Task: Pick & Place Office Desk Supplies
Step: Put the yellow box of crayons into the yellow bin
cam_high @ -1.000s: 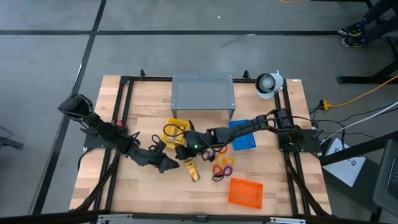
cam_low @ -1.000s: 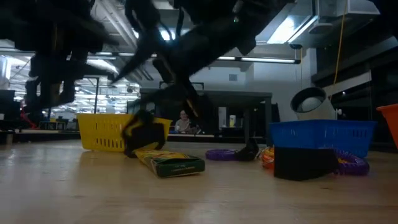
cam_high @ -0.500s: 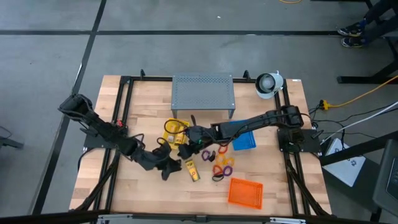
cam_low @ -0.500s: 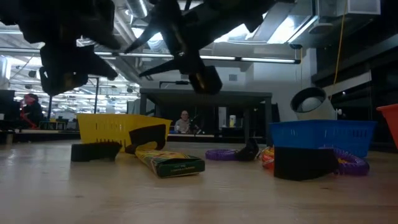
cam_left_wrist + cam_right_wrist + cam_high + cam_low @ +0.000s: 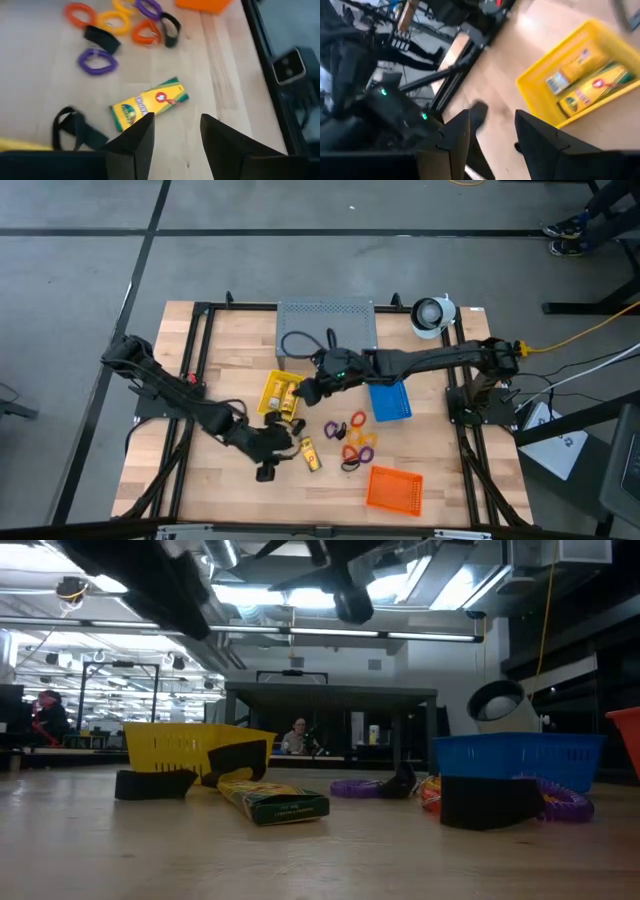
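Note:
The supplies lie on the wooden table. A yellow packet point(image 5: 310, 455) point(image 5: 149, 102) lies flat. Next to it sit coloured loops point(image 5: 352, 438) and black clips: one point(image 5: 265, 472) by the near edge, one point(image 5: 75, 129) beside the yellow tray point(image 5: 280, 393). The tray holds more packets point(image 5: 590, 75). My left gripper point(image 5: 288, 442) point(image 5: 175, 125) hovers open above the loose packet. My right gripper point(image 5: 306, 394) point(image 5: 492, 120) hangs open over the yellow tray's right side. Neither has anything between its fingers.
A grey perforated stand point(image 5: 327, 330) stands at the far middle, with a white round object point(image 5: 432, 313) to its right. A blue tray point(image 5: 388, 400) lies under the right arm. An orange tray point(image 5: 393, 488) sits near the front right. Bare wood lies front left.
My left gripper has rolled about its own axis. A black clip now lies on the table below it, where none lay a second ago. My right gripper has risen well clear of the table and gone toward the far edge, over the yellow tray.

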`<action>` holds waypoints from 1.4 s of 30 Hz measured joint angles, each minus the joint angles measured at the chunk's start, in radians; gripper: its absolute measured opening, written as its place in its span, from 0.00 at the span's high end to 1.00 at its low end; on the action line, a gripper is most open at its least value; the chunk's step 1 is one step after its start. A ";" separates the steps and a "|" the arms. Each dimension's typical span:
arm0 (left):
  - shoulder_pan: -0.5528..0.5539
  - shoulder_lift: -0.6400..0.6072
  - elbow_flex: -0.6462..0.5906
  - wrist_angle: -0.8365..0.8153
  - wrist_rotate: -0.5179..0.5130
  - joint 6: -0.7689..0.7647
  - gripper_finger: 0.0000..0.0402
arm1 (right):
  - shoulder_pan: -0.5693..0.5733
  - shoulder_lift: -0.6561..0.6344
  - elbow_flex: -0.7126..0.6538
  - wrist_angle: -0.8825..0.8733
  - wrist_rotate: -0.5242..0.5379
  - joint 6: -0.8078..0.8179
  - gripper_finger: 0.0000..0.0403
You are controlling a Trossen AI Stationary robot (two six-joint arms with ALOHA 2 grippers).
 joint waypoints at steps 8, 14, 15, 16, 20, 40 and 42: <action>0.086 0.142 0.156 -0.071 0.235 0.332 0.46 | 0.006 -0.043 0.000 -0.017 0.039 -0.019 0.60; 0.118 0.261 0.292 -0.268 0.248 0.579 0.36 | 0.013 -0.044 0.000 -0.007 0.030 -0.019 0.60; 0.117 0.281 0.310 -0.297 0.236 0.625 0.35 | 0.013 -0.044 0.000 -0.001 0.030 -0.019 0.60; 0.117 0.304 0.326 -0.319 0.228 0.665 0.35 | 0.012 -0.046 0.000 0.003 0.031 -0.019 0.60; 0.121 0.374 0.368 -0.363 0.207 0.775 0.35 | 0.012 -0.053 0.000 0.021 0.031 -0.021 0.60; 0.137 0.532 0.451 -0.365 0.192 1.018 0.35 | 0.012 -0.059 0.000 0.066 0.035 -0.033 0.60; 0.136 0.542 0.452 -0.363 0.196 1.028 0.35 | 0.012 -0.059 0.000 0.075 0.035 -0.033 0.60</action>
